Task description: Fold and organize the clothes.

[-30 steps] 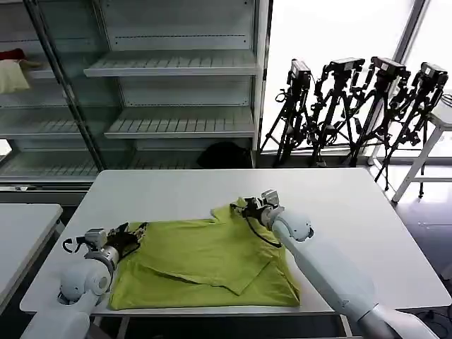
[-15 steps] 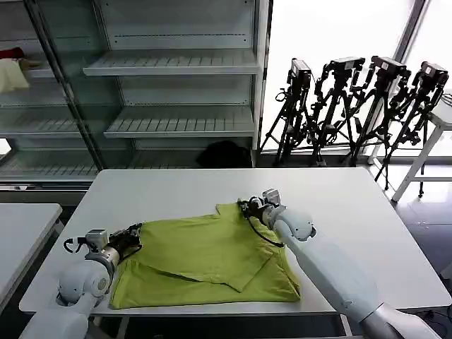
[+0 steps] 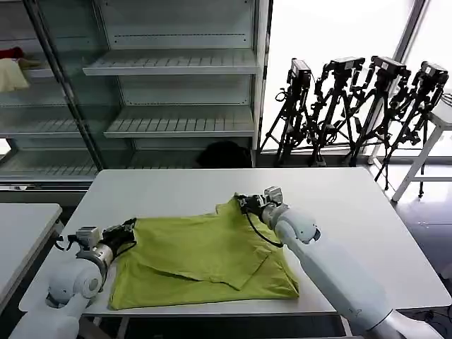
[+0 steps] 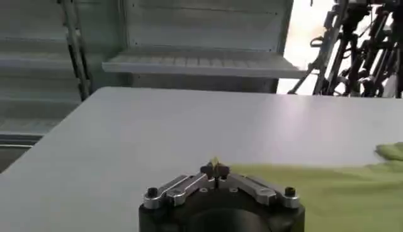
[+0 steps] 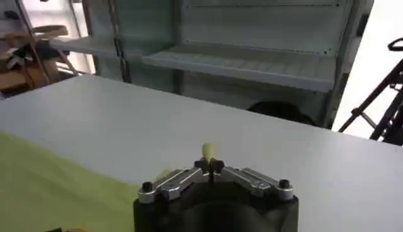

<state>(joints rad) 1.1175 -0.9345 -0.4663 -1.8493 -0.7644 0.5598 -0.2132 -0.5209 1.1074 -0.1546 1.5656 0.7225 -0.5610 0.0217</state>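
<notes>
A lime T-shirt (image 3: 205, 258) lies partly folded on a white table (image 3: 339, 205), w/ a flap doubled over its middle. Compared w/ a second ago, the shirt's far edge is seen drawn farther from the robot: the right gripper (image 3: 244, 203) is now slightly farther & more to the left, & the left gripper (image 3: 128, 228) is pulled back toward the left, away from the table's near edge. The cloth between them looks tauter, so a stretch-&-smooth step is judged to be under way before the next fold.

Both grippers are pressed together on cloth. In the left wrist view a small tuft of lime fabric is pinched at the fingertips (image 4: 215, 168); the same is seen at the right fingertips (image 5: 210, 164).

Beyond the table, empty glass-fronted shelves (image 3: 169, 67) stand at the far left, w/ a cream & red bundle (image 3: 13, 70) on one. Black tripods (image 3: 353, 106) are lined up far right by the window. A second table (image 3: 21, 226) sits at left. Nothing is seen blocking the shirt.
</notes>
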